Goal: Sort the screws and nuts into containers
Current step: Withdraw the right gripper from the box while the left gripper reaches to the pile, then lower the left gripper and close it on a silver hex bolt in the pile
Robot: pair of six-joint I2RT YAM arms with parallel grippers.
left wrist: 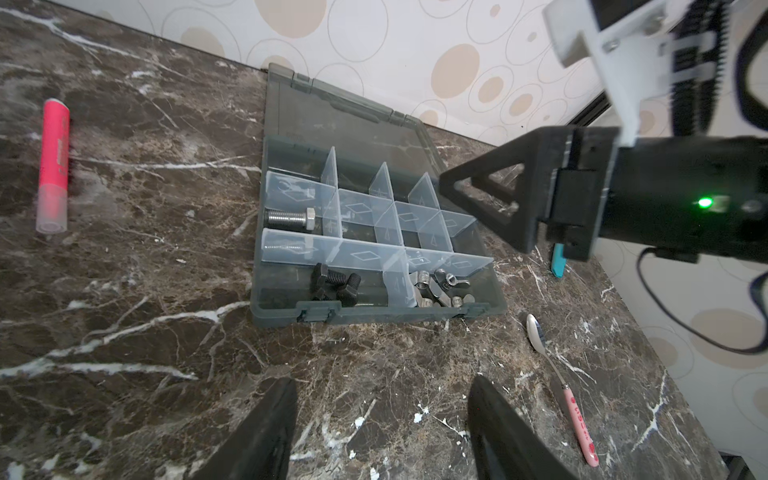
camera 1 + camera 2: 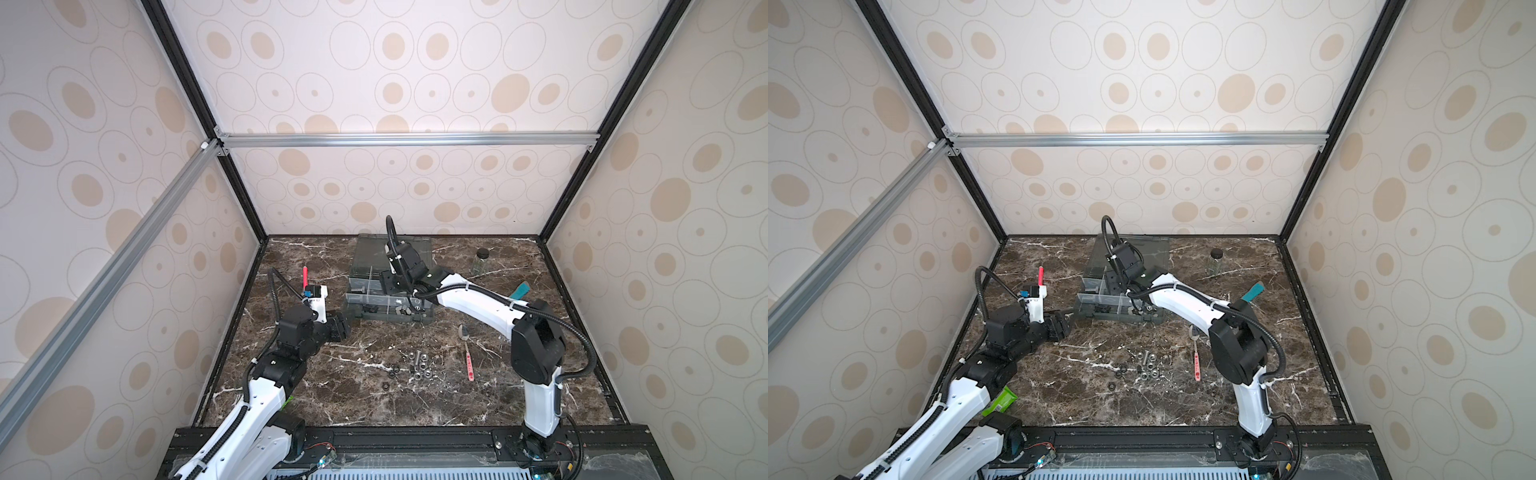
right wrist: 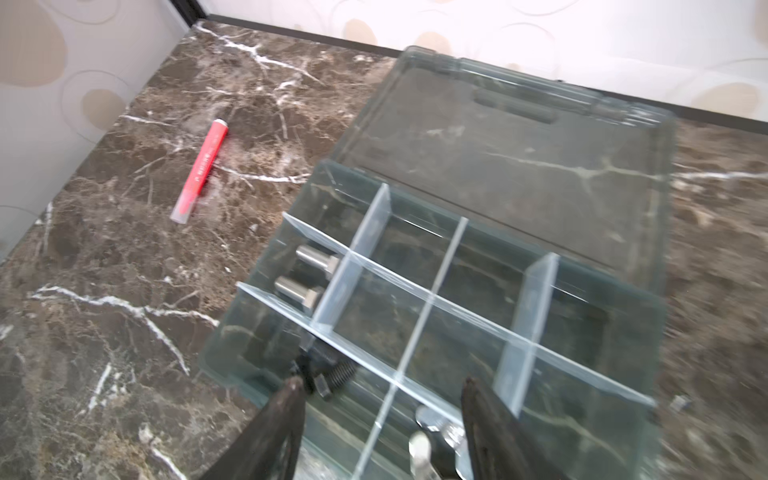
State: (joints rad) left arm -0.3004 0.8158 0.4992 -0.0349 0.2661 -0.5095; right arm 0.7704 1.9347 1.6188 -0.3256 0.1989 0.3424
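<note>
Spoon (image 2: 467, 352); red marker (image 2: 304, 276); glass jar (image 2: 481, 262)

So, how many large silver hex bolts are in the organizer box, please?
2: one silver hex bolt, a second bolt beside it, in the organizer box's left middle compartment; more may hide.

Glossy brown veined marble bench (image 1: 124, 291). Smoky translucent plastic organizer box (image 1: 395, 318), clear plastic dividers (image 1: 365, 255). Shiny silver metal hex bolt (image 1: 291, 217); matt black metal square-head bolts (image 1: 332, 278).
</note>
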